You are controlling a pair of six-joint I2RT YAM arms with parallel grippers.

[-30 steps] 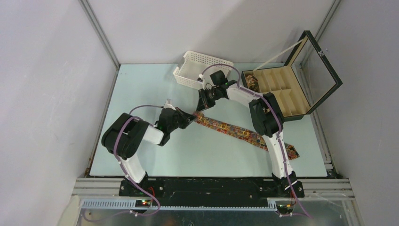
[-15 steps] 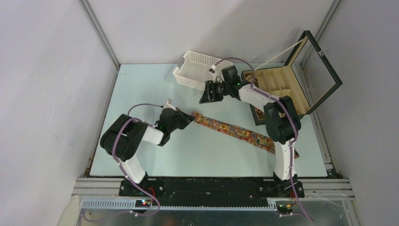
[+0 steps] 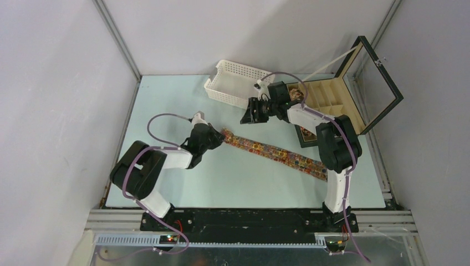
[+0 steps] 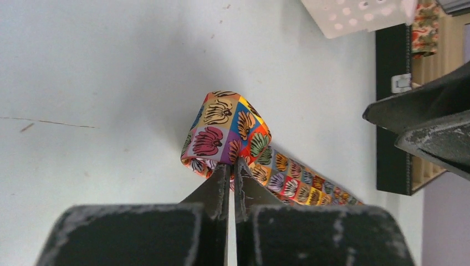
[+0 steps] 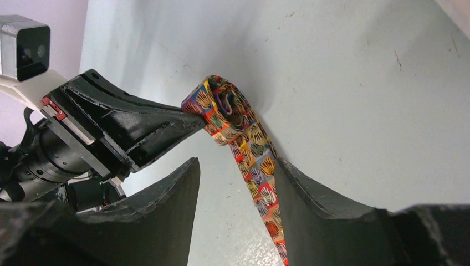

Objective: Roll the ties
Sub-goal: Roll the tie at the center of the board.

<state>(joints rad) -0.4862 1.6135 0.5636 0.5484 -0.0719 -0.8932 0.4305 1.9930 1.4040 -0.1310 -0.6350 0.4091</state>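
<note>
Left tool (image 4: 231, 166) clamps tie (image 4: 224, 130) at its folded end, right tool (image 5: 235, 166) open, apart; best roll tight, rest flat on desk (image 4: 111, 66).

Soft printed cloth on the tie (image 4: 227, 130); grainy matt black plastic on the left gripper (image 4: 233, 166); smooth matt table (image 4: 111, 83), faintly scuffed; white perforated plastic basket (image 3: 221, 91); clear glass in the box lid (image 3: 368, 83).

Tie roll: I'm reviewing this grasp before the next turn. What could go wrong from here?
The left tool pinches just the edge of the tie at its first fold, which may slip or spring open. The right tool is open, off the tie; unpinned, the flat length could drag instead of rolling.
</note>
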